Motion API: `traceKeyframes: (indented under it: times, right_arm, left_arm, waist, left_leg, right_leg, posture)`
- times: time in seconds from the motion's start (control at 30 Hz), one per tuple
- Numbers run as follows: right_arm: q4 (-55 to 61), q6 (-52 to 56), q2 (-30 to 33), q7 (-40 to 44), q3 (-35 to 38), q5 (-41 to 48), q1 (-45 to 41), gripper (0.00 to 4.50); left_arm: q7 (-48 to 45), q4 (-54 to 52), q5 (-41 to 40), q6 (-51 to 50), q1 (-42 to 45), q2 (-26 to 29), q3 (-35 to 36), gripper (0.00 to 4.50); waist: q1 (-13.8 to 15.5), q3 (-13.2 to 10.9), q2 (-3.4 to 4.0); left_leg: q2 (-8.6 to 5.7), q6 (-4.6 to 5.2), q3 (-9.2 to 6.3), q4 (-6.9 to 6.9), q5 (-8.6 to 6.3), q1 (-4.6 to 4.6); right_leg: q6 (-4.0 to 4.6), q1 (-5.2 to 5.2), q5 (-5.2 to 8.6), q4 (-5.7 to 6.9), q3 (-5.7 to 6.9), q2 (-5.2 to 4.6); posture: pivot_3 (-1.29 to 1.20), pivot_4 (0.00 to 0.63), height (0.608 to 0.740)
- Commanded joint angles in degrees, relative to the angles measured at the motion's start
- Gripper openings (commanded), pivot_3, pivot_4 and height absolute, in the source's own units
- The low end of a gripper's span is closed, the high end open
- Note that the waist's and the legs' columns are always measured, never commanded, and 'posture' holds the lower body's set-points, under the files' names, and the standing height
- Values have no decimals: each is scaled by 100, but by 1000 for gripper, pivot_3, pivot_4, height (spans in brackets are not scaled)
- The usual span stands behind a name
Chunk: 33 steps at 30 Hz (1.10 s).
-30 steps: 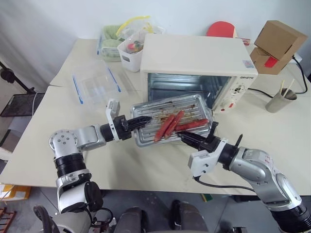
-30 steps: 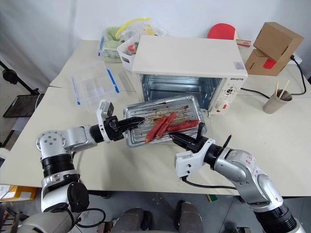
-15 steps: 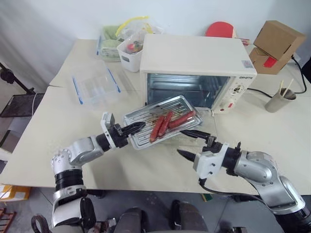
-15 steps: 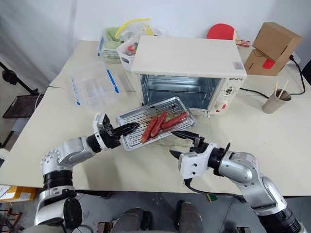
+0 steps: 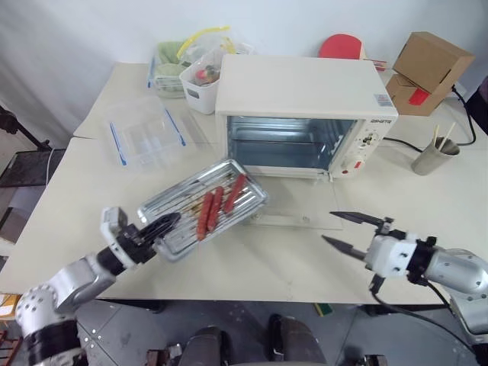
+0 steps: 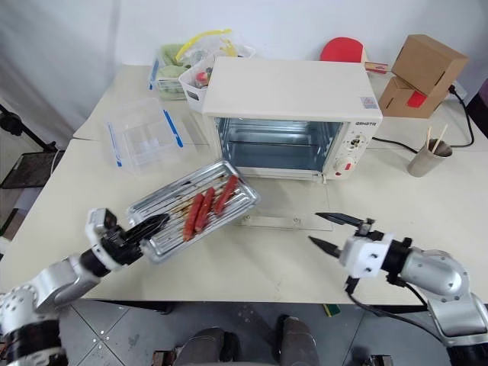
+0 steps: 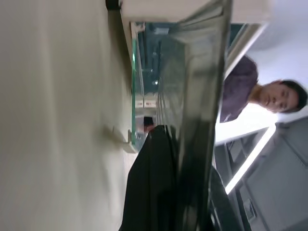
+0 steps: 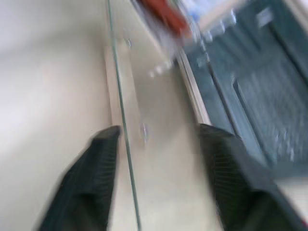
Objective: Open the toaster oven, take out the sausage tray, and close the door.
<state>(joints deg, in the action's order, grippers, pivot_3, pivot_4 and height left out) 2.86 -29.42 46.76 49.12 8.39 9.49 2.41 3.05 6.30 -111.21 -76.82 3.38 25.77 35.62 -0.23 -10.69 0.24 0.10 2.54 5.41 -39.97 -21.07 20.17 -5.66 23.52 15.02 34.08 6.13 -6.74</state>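
The cream-white toaster oven (image 5: 305, 95) stands at the table's middle back. Its glass door (image 5: 293, 204) lies open, flat on the table in front of it. The shiny sausage tray (image 5: 204, 207), with three red sausages (image 5: 217, 204) on it, hangs tilted over the table, left of the door. My left gripper (image 5: 163, 223) is shut on the tray's near-left rim. In the left wrist view, black fingers (image 7: 156, 192) pinch the tray's edge (image 7: 192, 120). My right gripper (image 5: 329, 227) is open and holds nothing, near the door's right front corner; its fingers (image 8: 226, 159) stand wide apart.
A clear blue-edged container (image 5: 145, 131) sits at the left. Behind it are a white bin (image 5: 201, 82) and bagged items. A cardboard box (image 5: 435, 61), a red paddle (image 5: 339, 46), a paper cup (image 5: 431, 158) and a cable lie to the right. A person (image 7: 250, 91) is beyond the oven.
The right gripper let go of the tray, opened and drew back to the right. The left gripper carried the tray left and toward the table's front, away from the oven.
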Motion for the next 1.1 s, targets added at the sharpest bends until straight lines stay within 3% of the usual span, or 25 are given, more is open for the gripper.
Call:
traceKeyframes:
  times: [0.03,0.13,0.4,0.63,0.87,1.1]
  right_arm:
    - [-771,-86,28,195,251,368,-219,982]
    - [-1471,350,-66,333,244,633,-617,24]
    - [-2678,851,-465,1463,-259,946,-1550,24]
    - [-2253,1790,-727,1774,-214,1433,-1891,24]
    - [-1292,2599,-732,1480,227,1977,-1937,24]
    - [-450,3076,-614,1153,772,2464,-2305,24]
  left_arm:
    - [-378,-479,-179,282,-411,-57,367,0]
    - [-372,-701,-179,612,-814,-308,722,0]
    - [-330,-1392,-179,1194,-1538,-1018,1128,0]
    - [-74,-1998,-179,1690,-1740,-1572,968,0]
    - [-30,-2188,-179,1889,-1786,-1584,762,0]
    - [20,-2127,-179,1803,-1772,-1228,440,0]
  waist:
    - [3,0,0]
    - [0,0,2]
    - [1,0,11]
    - [12,2,14]
    - [28,2,19]
    - [28,-1,23]
  left_leg:
    - [3,-2,0,-2,-1,0]
    - [-1,-4,0,-3,-3,-3]
    - [-3,-8,-1,0,-7,-3]
    - [-14,-3,-4,-1,-12,2]
    - [-14,-28,-5,1,-29,6]
    - [-16,-18,-4,1,-38,9]
  right_leg:
    - [1,0,1,0,-1,-6]
    - [6,2,3,-11,2,-34]
    - [17,12,10,-4,15,-52]
    - [17,13,9,-5,16,-70]
    - [17,17,9,-6,18,-69]
    - [17,18,9,-9,18,-70]
  posture:
    - [0,150,740]
    - [0,150,740]
    - [0,150,740]
    - [0,150,740]
    - [0,150,740]
    - [0,150,740]
